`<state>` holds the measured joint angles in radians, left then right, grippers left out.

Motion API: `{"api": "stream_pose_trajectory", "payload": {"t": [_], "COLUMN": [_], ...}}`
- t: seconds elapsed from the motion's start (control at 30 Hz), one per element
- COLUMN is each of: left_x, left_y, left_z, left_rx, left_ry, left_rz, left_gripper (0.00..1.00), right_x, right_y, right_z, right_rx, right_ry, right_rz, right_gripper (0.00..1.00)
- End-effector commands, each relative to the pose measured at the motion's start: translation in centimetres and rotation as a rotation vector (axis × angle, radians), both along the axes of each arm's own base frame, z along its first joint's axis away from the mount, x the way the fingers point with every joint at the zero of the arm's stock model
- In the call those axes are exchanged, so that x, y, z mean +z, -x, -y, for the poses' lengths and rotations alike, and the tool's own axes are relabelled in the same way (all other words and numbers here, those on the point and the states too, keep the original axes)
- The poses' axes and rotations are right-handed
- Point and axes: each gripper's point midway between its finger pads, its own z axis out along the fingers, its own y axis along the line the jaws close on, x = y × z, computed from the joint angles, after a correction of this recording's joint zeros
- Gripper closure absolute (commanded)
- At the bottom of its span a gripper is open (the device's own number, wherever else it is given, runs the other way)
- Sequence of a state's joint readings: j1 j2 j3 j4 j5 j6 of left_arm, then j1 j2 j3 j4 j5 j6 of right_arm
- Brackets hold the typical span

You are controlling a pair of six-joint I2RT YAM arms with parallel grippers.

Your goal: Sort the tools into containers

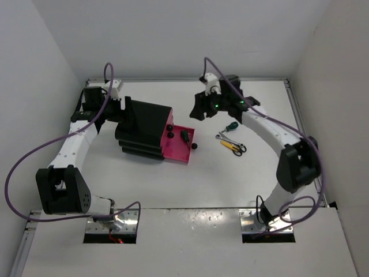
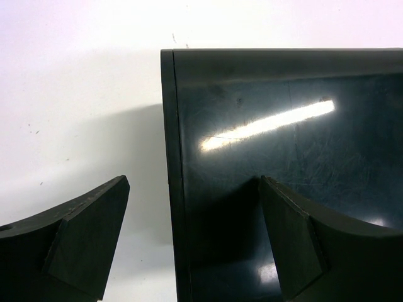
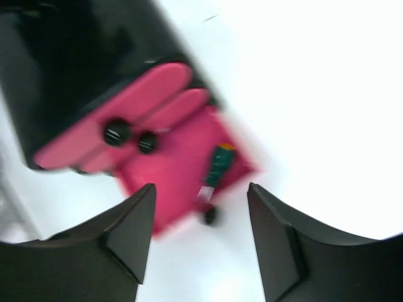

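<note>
The white table (image 1: 173, 190) in front of me carries the black drawer unit (image 1: 144, 124) on my left half. It sits at an angle, with its lowest magenta drawer (image 1: 177, 151) pulled out toward the middle. To the right of the open drawer and near it, three small tools lie close together on the bare top. A green-handled screwdriver (image 1: 232, 125) lies farthest from me, a slim silver wrench (image 1: 225, 138) is just beside it, and a yellow-and-black-handled piece (image 1: 233, 148) lies nearest, against or almost against the wrench.

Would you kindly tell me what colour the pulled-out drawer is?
Magenta-pink; the drawer shows most sharply in the top external view.
</note>
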<state>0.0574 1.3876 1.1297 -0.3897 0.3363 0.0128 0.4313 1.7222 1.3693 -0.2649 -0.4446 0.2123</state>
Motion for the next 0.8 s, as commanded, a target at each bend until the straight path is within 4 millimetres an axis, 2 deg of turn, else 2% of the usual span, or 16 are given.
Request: {"api": "stream_pose_trajectory", "payload": {"t": [0.0, 0.03, 0.07, 0.1, 0.13, 0.2, 0.27, 0.3, 0.37, 0.4, 0.43, 0.47, 0.53, 0.57, 0.67, 0.77], "left_x": [-4.7, -4.6, -4.8, -4.8, -4.8, -5.1, -5.1, -4.9, -4.9, -5.4, -5.4, -5.4, -5.0, -5.3, -5.5, -5.5], "left_y": [3.2, 3.2, 3.5, 3.7, 3.7, 3.9, 3.9, 3.9, 3.6, 3.8, 3.8, 3.8, 3.6, 3.6, 3.7, 3.7], "left_z": [-0.4, -0.3, -0.2, 0.2, 0.3, 0.7, 0.6, 0.6, 0.6, 0.6, 0.6, 0.6, 0.6, 0.6, 0.5, 0.2], "left_rx": [0.002, -0.004, -0.022, -0.046, -0.053, -0.076, -0.082, -0.082, -0.082, -0.082, -0.082, -0.082, -0.082, -0.082, -0.076, -0.075], "left_ry": [-0.051, -0.044, -0.047, -0.041, -0.034, -0.026, -0.032, -0.032, -0.032, -0.030, -0.030, -0.030, -0.031, -0.030, -0.036, -0.050], "left_rz": [-0.183, -0.182, -0.188, -0.192, -0.192, -0.205, -0.203, -0.203, -0.204, -0.224, -0.224, -0.224, -0.215, -0.224, -0.234, -0.232], "left_gripper": [0.11, 0.11, 0.09, 0.09, 0.07, 0.03, 0.00, 0.00, 0.00, 0.00, 0.00, 0.00, 0.00, 0.00, 0.00, 0.00], "right_x": [-0.4, -0.7, -1.9, -2.2, -2.9, -5.0, -5.9, -6.8, -7.1, -7.3, -8.4, -8.0, -8.5, -9.1, -9.9, -11.6], "right_y": [-0.1, -0.7, 0.5, 0.5, -0.2, 0.2, -0.4, -0.6, -1.2, -1.6, -1.9, -3.0, -3.5, -4.5, -5.4, -5.7], "right_z": [5.4, 7.6, 9.2, 10.3, 12.5, 14.5, 16.3, 16.7, 17.4, 17.1, 17.4, 17.5, 17.1, 17.2, 17.2, 17.5], "right_rx": [0.113, 0.190, 0.255, 0.302, 0.363, 0.440, 0.524, 0.557, 0.630, 0.649, 0.661, 0.668, 0.693, 0.695, 0.718, 0.750], "right_ry": [0.210, 0.309, 0.357, 0.389, 0.459, 0.534, 0.590, 0.590, 0.588, 0.580, 0.566, 0.559, 0.537, 0.526, 0.526, 0.545], "right_rz": [0.146, 0.224, 0.194, 0.219, 0.275, 0.246, 0.279, 0.258, 0.292, 0.305, 0.284, 0.321, 0.316, 0.311, 0.303, 0.288], "right_gripper": [0.39, 0.33, 0.29, 0.23, 0.21, 0.18, 0.16, 0.15, 0.15, 0.15, 0.14, 0.14, 0.14, 0.14, 0.14, 0.14]}}
